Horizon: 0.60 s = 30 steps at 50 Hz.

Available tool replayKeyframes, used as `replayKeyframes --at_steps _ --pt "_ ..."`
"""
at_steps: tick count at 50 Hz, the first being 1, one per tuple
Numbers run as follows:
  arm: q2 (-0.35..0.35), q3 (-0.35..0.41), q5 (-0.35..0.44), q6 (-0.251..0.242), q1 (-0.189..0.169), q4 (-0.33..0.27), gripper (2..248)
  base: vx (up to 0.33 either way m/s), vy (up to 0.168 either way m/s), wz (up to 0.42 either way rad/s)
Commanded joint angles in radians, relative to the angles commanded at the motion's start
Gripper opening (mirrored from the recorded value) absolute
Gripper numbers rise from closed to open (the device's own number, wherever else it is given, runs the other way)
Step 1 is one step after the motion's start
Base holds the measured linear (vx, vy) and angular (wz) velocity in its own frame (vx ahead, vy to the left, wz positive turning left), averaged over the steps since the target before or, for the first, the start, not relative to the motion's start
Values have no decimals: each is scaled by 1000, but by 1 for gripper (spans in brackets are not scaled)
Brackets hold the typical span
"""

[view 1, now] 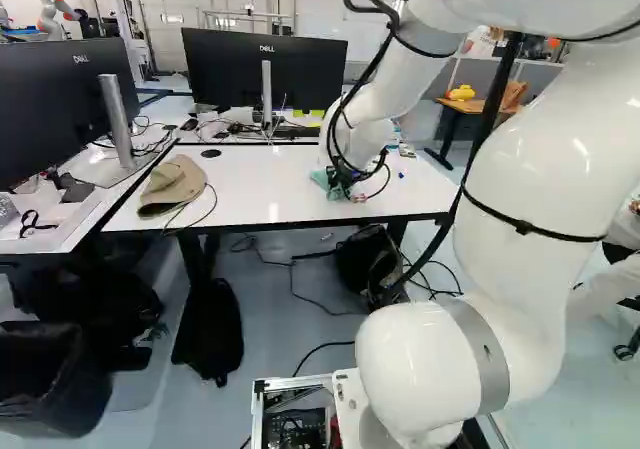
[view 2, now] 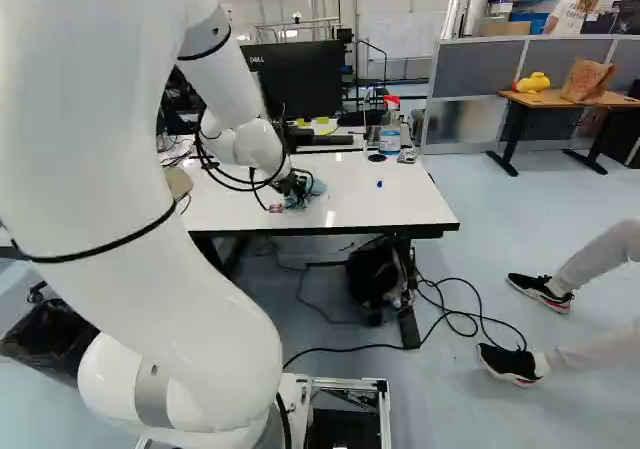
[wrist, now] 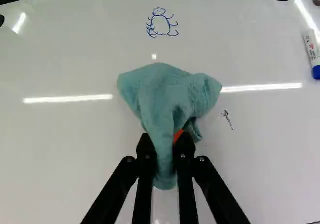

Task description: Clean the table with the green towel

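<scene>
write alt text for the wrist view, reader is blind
A black gripper pinches a bunched green towel over a white table. Ahead of the towel is a small blue doodle; beside it are a short dark mark and a blue-capped marker.

The smooth white jointed arm [view 1: 530, 174] is bent forward and down. Its black two-fingered pincer [view 2: 291, 186] is held low, with the fingers [wrist: 145, 156] pressed inward, a narrow gap between them and an orange pad [wrist: 178, 134] partly exposed.

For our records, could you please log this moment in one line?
Jaws shut on green towel | towel over table | blue drawing ahead, unwiped
</scene>
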Motion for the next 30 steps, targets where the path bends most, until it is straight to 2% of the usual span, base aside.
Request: replayKeyframes --at_steps 14,30 --pt "28 30 0 0 -48 0 50 0 0 0" --pt "27 30 0 0 -108 0 50 0 0 0"
